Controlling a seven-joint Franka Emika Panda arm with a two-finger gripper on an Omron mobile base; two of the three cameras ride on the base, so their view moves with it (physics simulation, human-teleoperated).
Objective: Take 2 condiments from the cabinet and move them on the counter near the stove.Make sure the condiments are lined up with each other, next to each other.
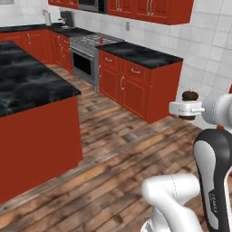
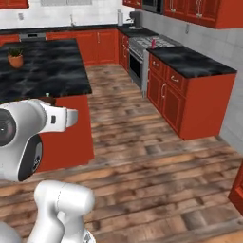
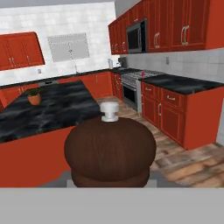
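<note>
To the left of the claw (image 1: 189,108) stands the island (image 1: 27,86) with its black top, and a potted plant (image 3: 34,97) sits on it. The claw is closed narrow on the brown shaker (image 3: 110,151), held in the air above the wood floor (image 1: 113,149). Ahead and to the right runs the counter (image 1: 140,54). Beyond it is the stove (image 1: 88,43), with the red bottle (image 1: 101,41) standing at the counter's edge beside it.

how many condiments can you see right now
2: the dark-brown shaker is held in the gripper out over the floor; the red bottle stands beside the stove. Others may be hidden.
</note>
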